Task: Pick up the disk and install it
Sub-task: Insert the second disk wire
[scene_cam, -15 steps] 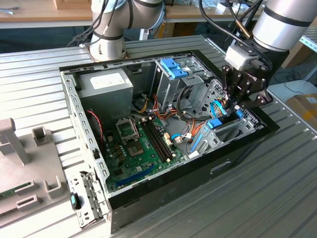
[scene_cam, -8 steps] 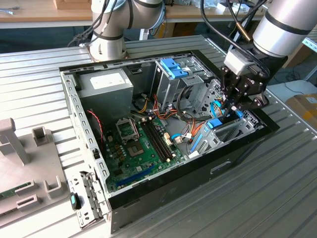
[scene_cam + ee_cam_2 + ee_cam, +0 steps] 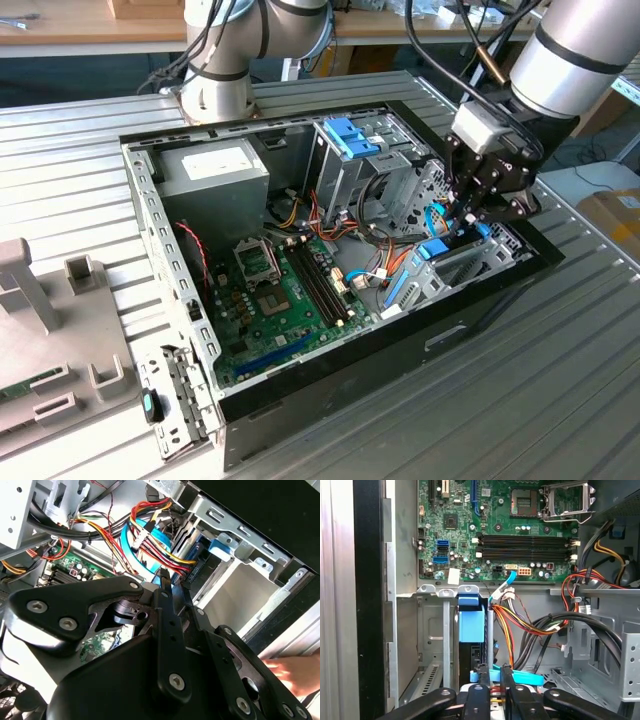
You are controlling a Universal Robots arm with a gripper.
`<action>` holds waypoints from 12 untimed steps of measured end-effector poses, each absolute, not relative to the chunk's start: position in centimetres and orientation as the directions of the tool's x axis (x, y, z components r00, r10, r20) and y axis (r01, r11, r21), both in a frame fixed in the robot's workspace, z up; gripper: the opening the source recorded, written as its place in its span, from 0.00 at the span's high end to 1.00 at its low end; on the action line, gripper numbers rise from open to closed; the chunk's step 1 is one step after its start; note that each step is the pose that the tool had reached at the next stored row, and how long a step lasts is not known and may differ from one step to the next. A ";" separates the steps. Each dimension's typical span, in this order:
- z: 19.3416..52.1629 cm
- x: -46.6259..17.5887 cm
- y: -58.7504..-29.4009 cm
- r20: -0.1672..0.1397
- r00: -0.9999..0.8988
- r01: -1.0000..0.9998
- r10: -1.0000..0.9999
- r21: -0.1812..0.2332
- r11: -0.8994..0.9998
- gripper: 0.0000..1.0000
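Observation:
The disk [image 3: 435, 249] stands on edge in a metal bay at the corner of the open computer case [image 3: 150, 215], on the exterior view's right. Its light-blue carrier [image 3: 471, 625] and dark body show in the first wrist view, seated between the bay's walls. My gripper [image 3: 468, 222] hangs straight above the bay. Its tips [image 3: 495, 671] reach down right beside the disk's near end, next to a blue flat cable [image 3: 520, 676]. The fingers [image 3: 165, 610] stand part open, and I see blue cable and wires through the gap between them.
Bundles of red, yellow and black wires [image 3: 535, 625] run beside the bay. A tall metal drive cage with a blue-tabbed bracket [image 3: 350, 135] stands behind it. The motherboard [image 3: 280, 290] lies mid-case, the power supply [image 3: 215, 170] at the back. Grey fixtures [image 3: 40, 330] sit outside.

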State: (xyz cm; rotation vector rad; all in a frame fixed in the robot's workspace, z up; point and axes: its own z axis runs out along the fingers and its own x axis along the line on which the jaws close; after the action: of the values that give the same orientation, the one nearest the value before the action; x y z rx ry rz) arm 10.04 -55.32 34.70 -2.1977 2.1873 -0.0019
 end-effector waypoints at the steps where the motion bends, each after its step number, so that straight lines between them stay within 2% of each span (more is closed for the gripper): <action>1: 34.7 10.0 -55.3 -0.028 0.005 -1.000 -1.000 -0.030 -0.004 0.76; 10: 35.2 10.0 -55.9 -0.028 0.005 -1.000 -1.000 -0.030 -0.004 0.76; 11: 35.2 10.0 -56.0 -0.034 0.005 -1.000 -0.999 -0.030 -0.004 0.76; 12: 35.2 10.0 -56.1 -0.061 0.005 -1.000 -0.998 -0.030 -0.003 0.76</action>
State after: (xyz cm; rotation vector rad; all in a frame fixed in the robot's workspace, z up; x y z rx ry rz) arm 10.04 -56.08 35.20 -2.1802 2.1709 0.0343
